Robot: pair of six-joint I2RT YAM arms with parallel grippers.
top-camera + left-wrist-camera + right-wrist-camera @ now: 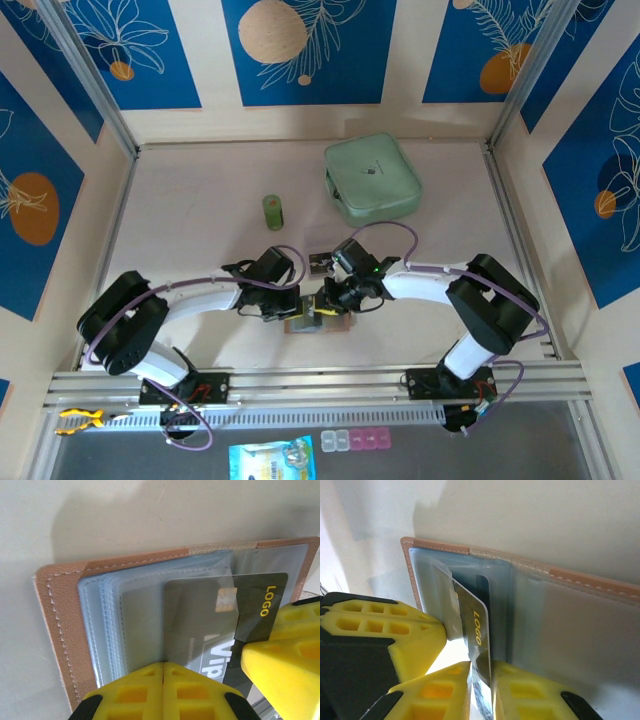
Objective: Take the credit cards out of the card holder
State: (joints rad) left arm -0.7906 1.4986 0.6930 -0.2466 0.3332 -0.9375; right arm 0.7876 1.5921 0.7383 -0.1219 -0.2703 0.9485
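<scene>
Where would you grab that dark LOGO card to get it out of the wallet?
Take the dark card by its bare LOGO end, which sticks out of the clear sleeve, pinching flat across both faces. Come from the sleeve's open side: the rest is tucked inside, so it can probably only slide out that way.

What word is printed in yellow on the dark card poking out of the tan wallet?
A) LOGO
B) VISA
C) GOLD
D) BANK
A: the dark card, partway out of a clear sleeve of the card holder, carries yellow letters spelling LOGO near its free end.
</scene>
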